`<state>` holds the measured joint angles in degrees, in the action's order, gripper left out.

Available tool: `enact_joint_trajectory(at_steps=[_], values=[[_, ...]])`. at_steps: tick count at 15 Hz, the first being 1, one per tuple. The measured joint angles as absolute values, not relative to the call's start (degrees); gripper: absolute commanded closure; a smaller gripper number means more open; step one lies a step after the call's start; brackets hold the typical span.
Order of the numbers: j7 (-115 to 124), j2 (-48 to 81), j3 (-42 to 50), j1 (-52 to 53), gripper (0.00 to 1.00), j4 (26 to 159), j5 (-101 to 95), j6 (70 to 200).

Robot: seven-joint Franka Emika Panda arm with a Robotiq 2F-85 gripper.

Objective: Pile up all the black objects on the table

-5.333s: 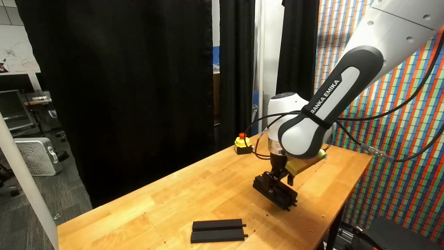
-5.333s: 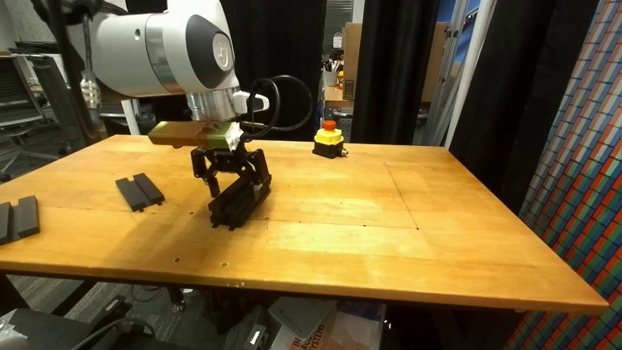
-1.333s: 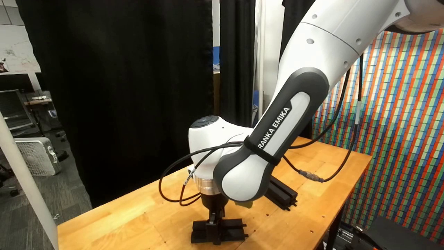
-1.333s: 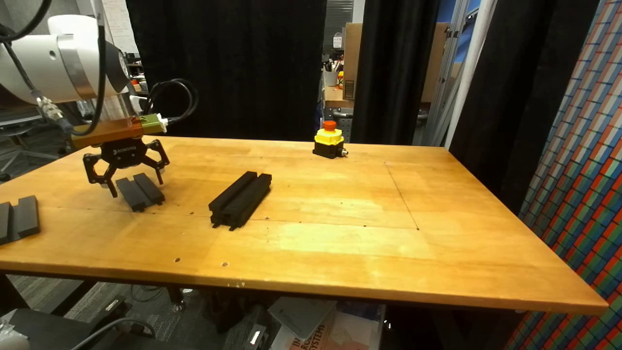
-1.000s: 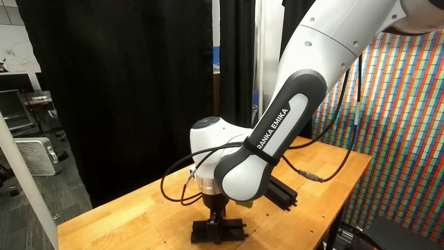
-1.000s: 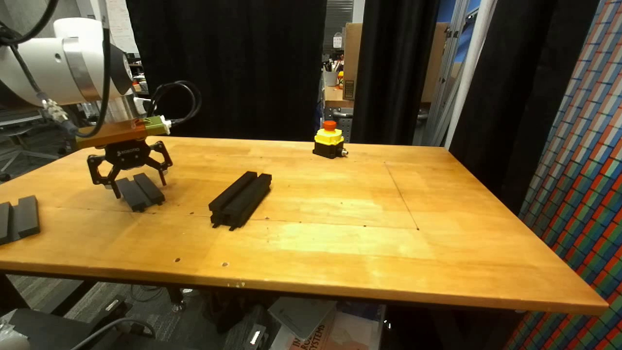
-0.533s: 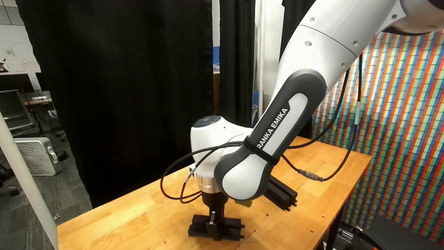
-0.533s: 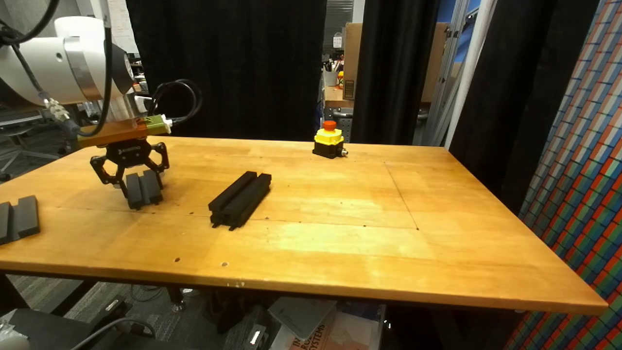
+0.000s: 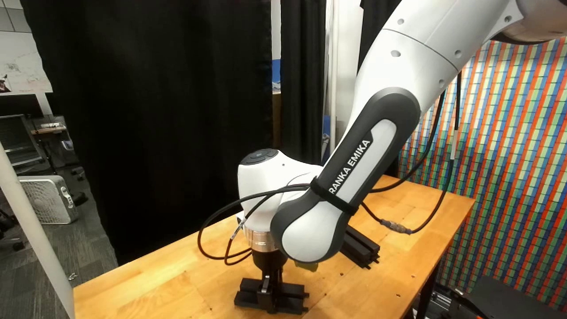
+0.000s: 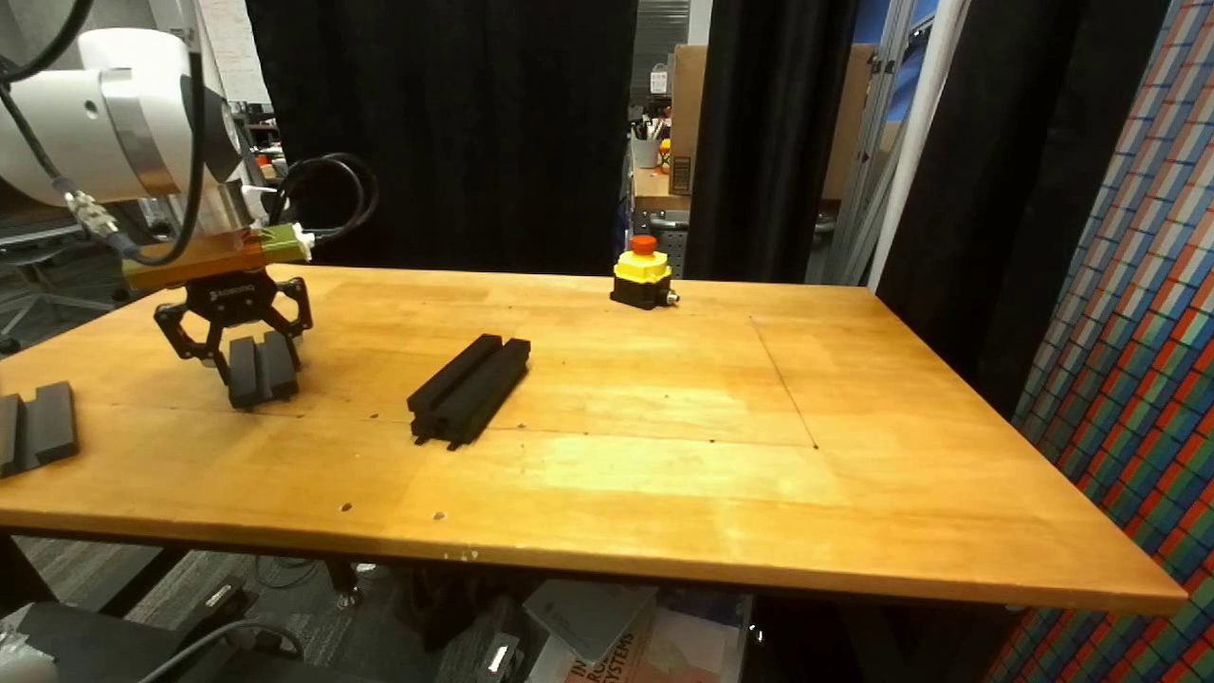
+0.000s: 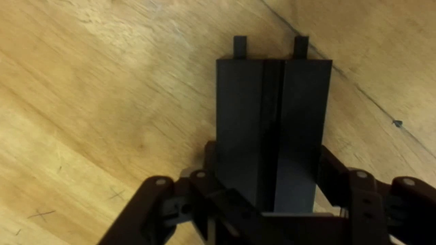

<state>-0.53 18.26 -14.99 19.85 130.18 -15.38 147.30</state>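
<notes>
Gripper (image 10: pixel 261 368), grooved black bar (image 11: pixel 240 112) shifted since earlier frame; jaws pinching bar, partly hiding it; second bar (image 10: pixel 51 423) cut off.

At least three grooved black objects (image 10: pixel 279 365) (image 10: pixel 467 391) (image 10: pixel 52 422), one table (image 10: pixel 664 398), one gripper (image 10: pixel 261 368), one red-and-yellow button (image 10: pixel 642 270)

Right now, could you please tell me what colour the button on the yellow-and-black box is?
The button is red, seen best in an exterior view.
</notes>
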Motion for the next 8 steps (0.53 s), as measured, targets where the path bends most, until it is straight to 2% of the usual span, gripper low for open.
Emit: enact_joint_trajectory(at_steps=[8], values=[[4.68, 14.72, -17.61, 24.52, 0.55, 130.24, -15.27, 143.95]])
